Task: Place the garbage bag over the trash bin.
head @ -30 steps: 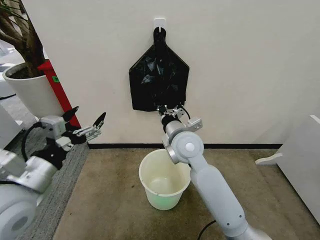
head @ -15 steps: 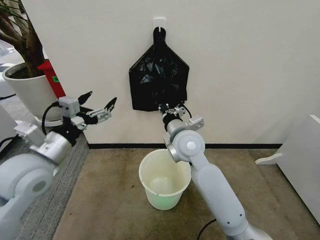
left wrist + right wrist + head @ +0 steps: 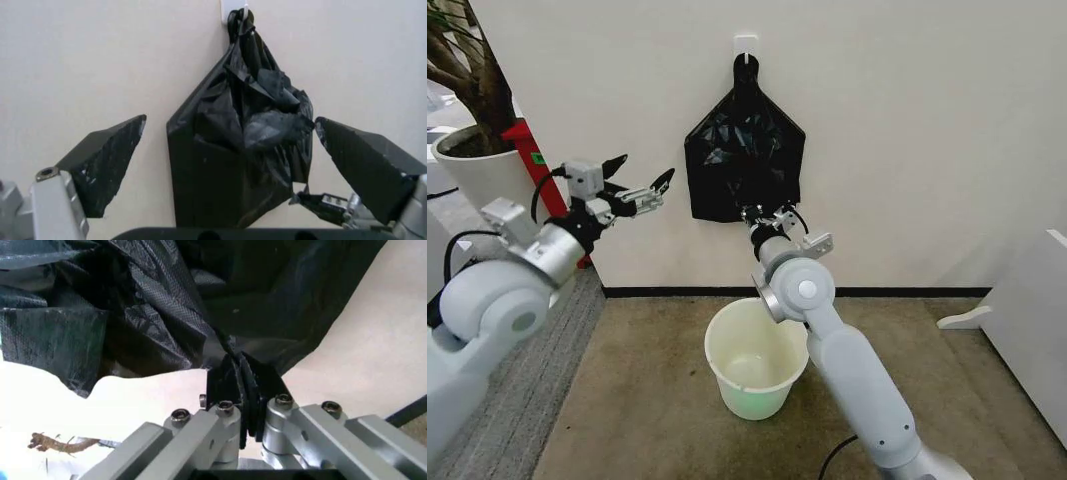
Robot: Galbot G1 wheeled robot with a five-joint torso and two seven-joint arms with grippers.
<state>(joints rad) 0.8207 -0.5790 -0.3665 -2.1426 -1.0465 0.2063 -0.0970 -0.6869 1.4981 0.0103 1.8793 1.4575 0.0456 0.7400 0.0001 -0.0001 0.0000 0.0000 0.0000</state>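
Since approx 1 s ago, left gripper (image 3: 640, 181) has been rising and swinging in toward the wall, now level w/ the garbage bag (image 3: 745, 160), just beside it but not touching; right gripper (image 3: 772, 214) has stayed put at the bag's bottom edge. Bag is hanging flat against the wall from a hook (image 3: 746, 46), directly above the trash bin (image 3: 756, 362), which is sitting open and unlined on the floor. Right gripper's fingers are pinching shut on a fold of the bag's lower edge; left gripper's fingers are spread wide, holding nothing. Progress, as I read it: early, bag gripped at the bottom only, not yet off the hook, not opened, nothing over the bin rim. Left wrist view is framing the crumpled bag btwn the two dark open fingertips (image 3: 107, 160), w/ the other gripper peeking at the bag's lower corner. Right wrist view is showing the pinch itself, film bunched btwn closed pads (image 3: 227, 382), which head view is hiding behind the wrist.
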